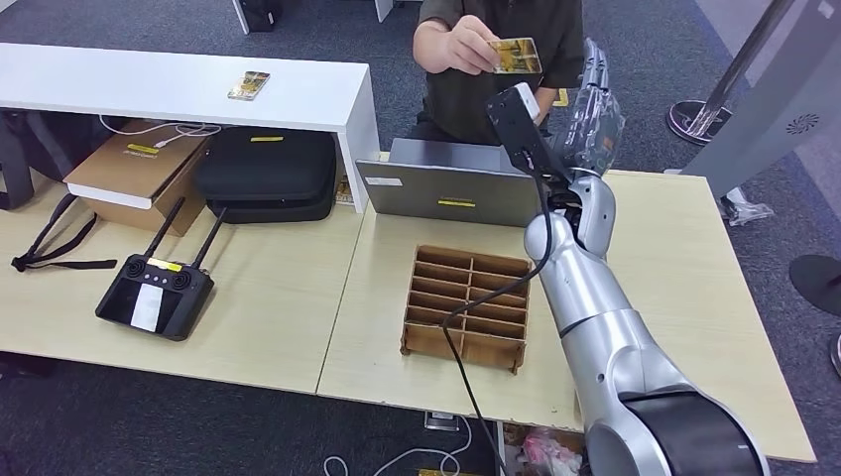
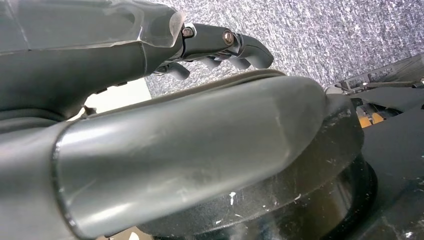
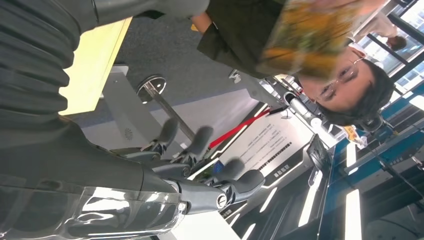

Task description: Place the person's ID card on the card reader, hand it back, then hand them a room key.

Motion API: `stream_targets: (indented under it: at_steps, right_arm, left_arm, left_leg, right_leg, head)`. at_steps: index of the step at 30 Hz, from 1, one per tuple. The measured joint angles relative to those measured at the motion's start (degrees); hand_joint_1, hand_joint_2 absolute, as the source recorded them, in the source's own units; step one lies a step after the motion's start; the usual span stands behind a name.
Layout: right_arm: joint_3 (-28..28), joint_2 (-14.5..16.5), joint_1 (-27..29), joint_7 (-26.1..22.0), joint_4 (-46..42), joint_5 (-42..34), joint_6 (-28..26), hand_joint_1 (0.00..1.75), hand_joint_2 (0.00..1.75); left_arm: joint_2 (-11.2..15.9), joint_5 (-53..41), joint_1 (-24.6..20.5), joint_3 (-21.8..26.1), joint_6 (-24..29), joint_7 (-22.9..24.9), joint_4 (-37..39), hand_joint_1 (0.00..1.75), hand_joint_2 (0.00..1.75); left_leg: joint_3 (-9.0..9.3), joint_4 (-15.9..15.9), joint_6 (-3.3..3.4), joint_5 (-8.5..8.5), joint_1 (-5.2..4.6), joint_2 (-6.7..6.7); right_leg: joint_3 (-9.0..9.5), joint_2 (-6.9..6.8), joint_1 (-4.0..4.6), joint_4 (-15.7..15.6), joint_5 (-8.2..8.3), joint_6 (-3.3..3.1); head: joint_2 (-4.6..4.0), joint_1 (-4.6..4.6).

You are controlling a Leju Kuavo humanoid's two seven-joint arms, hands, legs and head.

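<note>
Silver right hand, fingers spread and empty, beside person's glossy rectangular card.

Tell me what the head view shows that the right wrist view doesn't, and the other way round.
Head view alone: the wooden divider box, the open laptop, the black controller, the white shelf with a second card on it, and the person's hand pinching the card. Right wrist view alone: the right hand's spread fingers from close behind, holding nothing, and a barrier post base. Both: the yellow card, the tabletop and the right hand.
</note>
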Motion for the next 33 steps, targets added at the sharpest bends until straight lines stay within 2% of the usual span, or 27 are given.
stream_targets:
  at_steps: [13, 19, 23, 33]
  right_arm:
    - [0.00, -0.11, 1.00, 0.20, -1.05, 0.81, 0.15, 0.00, 1.75]
    - [0.24, -1.29, 1.42, 1.91, -2.44, 6.11, 1.31, 0.00, 1.75]
    - [0.27, -3.57, 1.79, 2.86, -4.94, 7.06, 3.60, 0.00, 1.75]
    - [-1.66, -14.11, 3.36, 2.25, -15.75, 7.27, 6.60, 0.00, 1.75]
  left_arm:
    - [-0.01, 0.44, 0.01, 0.00, 0.00, 0.01, 0.00, 0.00, 0.00]
    - [-0.02, 1.31, 0.06, 0.05, 0.01, 0.00, 0.00, 0.00, 0.00]
    - [-0.02, 2.19, 0.13, 0.25, 0.03, 0.00, 0.00, 0.00, 0.00]
    - [-0.21, 4.87, 0.54, 1.67, 0.93, -0.56, 0.00, 0.00, 0.00]
  left_leg:
    - [0.01, 0.00, 0.00, 0.00, 0.00, 0.02]
    - [0.01, 0.01, 0.00, 0.00, 0.00, 0.02]
    - [0.01, 0.03, 0.00, 0.00, 0.00, 0.02]
    - [0.01, 0.08, 0.06, -0.07, -0.01, 0.14]
  right_leg:
    - [-0.01, 0.02, 0.00, -0.01, 0.00, 0.00]
    - [-0.02, 0.03, 0.00, -0.01, 0.00, 0.00]
    - [-0.02, 0.02, 0.00, -0.03, 0.00, 0.00]
    - [-0.02, 0.09, -0.02, -0.09, 0.04, 0.04]
  head:
    - [0.00, 0.00]
    - [0.00, -0.01]
    - [0.00, -0.01]
    - [0.00, -0.01]
